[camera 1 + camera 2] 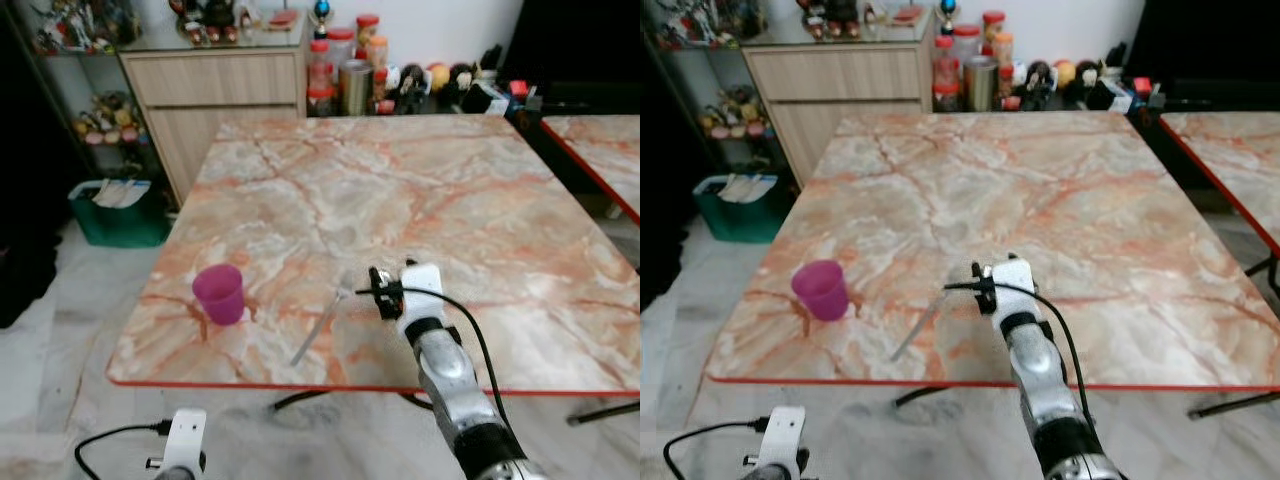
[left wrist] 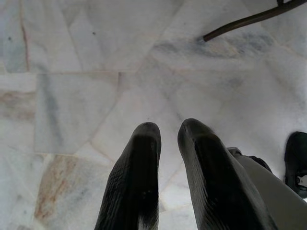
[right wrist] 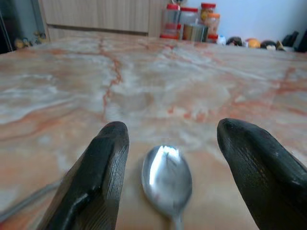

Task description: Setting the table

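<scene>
A silver spoon (image 3: 166, 179) lies on the marble table (image 1: 400, 190), its bowl between the two black fingers of my right gripper (image 3: 172, 127). That gripper (image 1: 380, 288) is open and low over the near part of the table, touching nothing. Just left of it a long thin silver utensil (image 1: 318, 328) lies on the table, slanting towards the front edge. Further left, near the front corner, a purple cup (image 1: 219, 293) stands upright. My left gripper (image 2: 168, 134) hangs idle below the table over the tiled floor, its fingers close together and holding nothing.
A wooden cabinet (image 1: 215, 95) and several jars and tins (image 1: 345, 70) stand behind the table's far edge. A green bin (image 1: 120, 212) sits on the floor at the left. A second marble table (image 1: 605, 145) is at the right.
</scene>
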Tool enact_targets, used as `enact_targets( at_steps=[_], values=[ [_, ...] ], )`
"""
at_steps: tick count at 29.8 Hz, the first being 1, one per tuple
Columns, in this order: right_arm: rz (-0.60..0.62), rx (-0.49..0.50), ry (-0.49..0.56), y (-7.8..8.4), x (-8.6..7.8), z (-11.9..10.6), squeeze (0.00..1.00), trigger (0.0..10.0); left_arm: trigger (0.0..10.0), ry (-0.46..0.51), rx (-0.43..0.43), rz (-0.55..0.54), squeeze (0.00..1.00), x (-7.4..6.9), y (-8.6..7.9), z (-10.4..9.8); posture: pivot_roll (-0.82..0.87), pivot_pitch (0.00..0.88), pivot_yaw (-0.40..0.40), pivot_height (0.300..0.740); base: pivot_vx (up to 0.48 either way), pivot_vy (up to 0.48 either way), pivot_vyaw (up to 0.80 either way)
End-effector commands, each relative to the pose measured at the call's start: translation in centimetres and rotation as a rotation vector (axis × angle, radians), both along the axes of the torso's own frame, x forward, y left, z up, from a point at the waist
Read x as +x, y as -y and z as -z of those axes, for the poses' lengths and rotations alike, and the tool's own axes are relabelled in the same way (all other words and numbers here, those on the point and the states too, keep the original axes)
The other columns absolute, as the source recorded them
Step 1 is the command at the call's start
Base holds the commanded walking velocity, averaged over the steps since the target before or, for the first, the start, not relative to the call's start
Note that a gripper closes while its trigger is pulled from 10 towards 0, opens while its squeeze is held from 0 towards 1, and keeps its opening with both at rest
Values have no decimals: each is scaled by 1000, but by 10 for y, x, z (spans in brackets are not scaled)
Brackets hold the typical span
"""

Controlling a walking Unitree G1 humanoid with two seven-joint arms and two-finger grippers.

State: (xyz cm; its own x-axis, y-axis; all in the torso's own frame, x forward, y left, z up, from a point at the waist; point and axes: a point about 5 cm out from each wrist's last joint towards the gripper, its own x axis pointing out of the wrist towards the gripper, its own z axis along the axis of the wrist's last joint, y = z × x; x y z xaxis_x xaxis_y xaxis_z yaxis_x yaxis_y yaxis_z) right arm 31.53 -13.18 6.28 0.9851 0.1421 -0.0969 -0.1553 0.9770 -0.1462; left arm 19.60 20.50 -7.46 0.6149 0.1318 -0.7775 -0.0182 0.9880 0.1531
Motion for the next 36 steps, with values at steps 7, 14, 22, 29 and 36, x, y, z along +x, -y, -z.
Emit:
enact_targets(
  at_steps=[7,14,22,29,36],
  values=[
    [-7,40,-42,7,-7,1,1000,10000,10000,-15,-2,-1,0,-4,2,2,-75,0,23,728,0,0,0],
    [-14,37,-64,13,-1,-7,0,10000,10000,-18,-4,2,0,-4,2,3,-68,0,21,728,0,0,0],
    [-82,120,-157,17,-2,-10,0,10000,10000,-22,-1,12,0,-5,2,3,-71,0,22,728,0,0,0],
    [-81,146,-239,13,-9,-5,0,10000,10000,-24,-1,16,0,-5,2,3,-72,0,23,728,0,0,0],
    [-35,152,-268,18,-13,-12,0,10000,10000,-21,-4,10,0,-5,2,3,-71,0,22,728,0,0,0]
  ],
)
